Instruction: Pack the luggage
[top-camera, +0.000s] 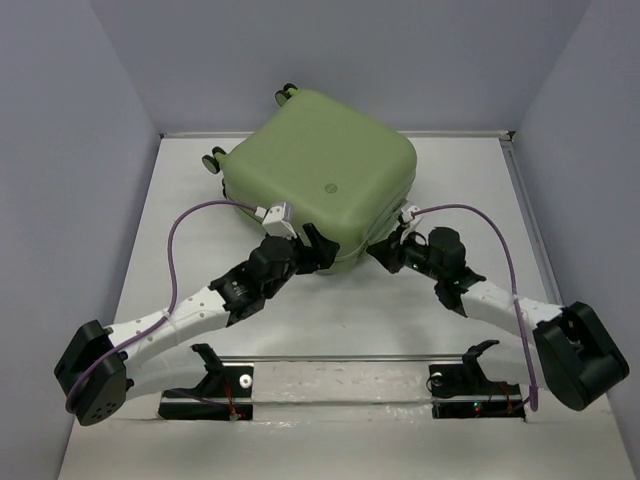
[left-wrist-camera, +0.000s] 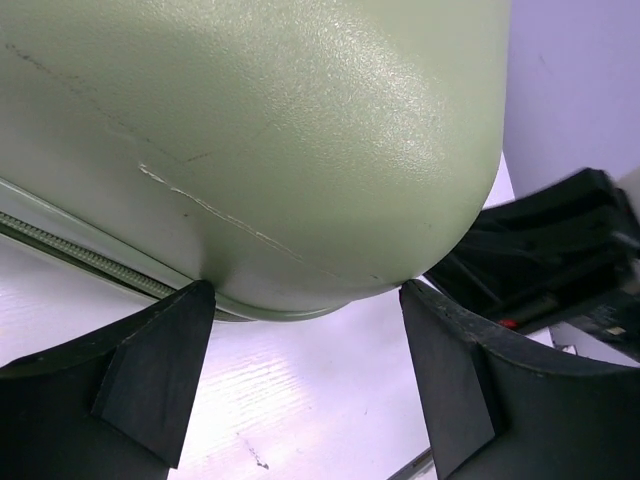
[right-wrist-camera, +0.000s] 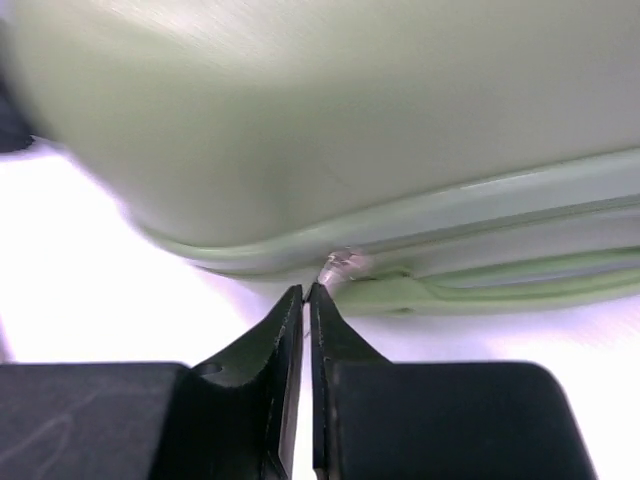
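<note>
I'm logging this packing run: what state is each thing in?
Suitcase: closed, lying flat on the table.
Left gripper: open, straddling the suitcase's near corner.
Right gripper: shut, tips just below a small metal piece on the seam.

One luggage (top-camera: 318, 165), one left tool (top-camera: 322, 248), one right tool (top-camera: 386, 250)

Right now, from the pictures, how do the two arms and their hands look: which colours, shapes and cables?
The left arm and right arm have white links between bulky black joints. A purple cable loops along each, ending in a white connector near the wrist. The left hand and right hand are matte black with wedge-shaped fingers. I see small white lettering on the black part of the left arm.
</note>
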